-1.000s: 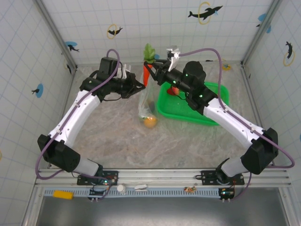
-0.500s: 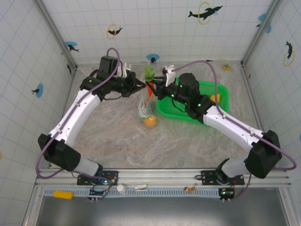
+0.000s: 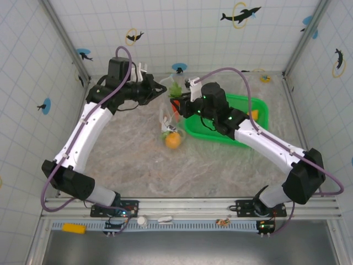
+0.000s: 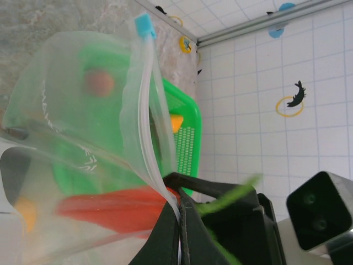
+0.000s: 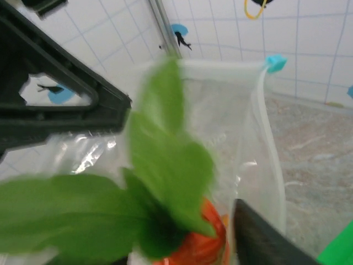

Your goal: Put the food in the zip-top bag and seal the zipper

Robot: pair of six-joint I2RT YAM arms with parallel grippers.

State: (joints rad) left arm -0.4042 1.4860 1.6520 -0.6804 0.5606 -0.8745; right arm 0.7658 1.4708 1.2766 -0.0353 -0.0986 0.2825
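the left hand (image 3: 158, 88) is clenched on the mouth edge of the zip-top bag (image 3: 167, 118). the zipper (image 4: 144, 110) runs straight into its pinch, so the bag hangs from that one spot over the counter (image 3: 127, 149), with the orange citrus (image 3: 173, 141) sagging at the bottom. the right hand (image 3: 180, 102) sits just beside the bag mouth with the carrot (image 5: 207, 238) at the opening. the carrot's green leaves (image 5: 165, 165) are blurred in the right wrist view, and i cannot tell whether that hand is grasping the carrot or has let it go. the main risk looks to be the carrot missing or jamming. the mouth is held from one side only and the film is limp, so the far lip could fold across the opening and send the carrot down the outside onto the counter. the bushy leaves could also snag on the zipper strip or on the blue slider (image 5: 274, 62) and leave the carrot hung half in. a drop from this height, added to the citrus, could tug the thin plastic out of the left hand's narrow pinch, and then the whole bag would slump and spill. if the leaves end up lying across the zipper track, sealing would probably fail there. an orange piece (image 3: 252, 115) lies in the green basket (image 3: 242, 139), so more loading seems to be ahead, each drop carrying the same hazards.
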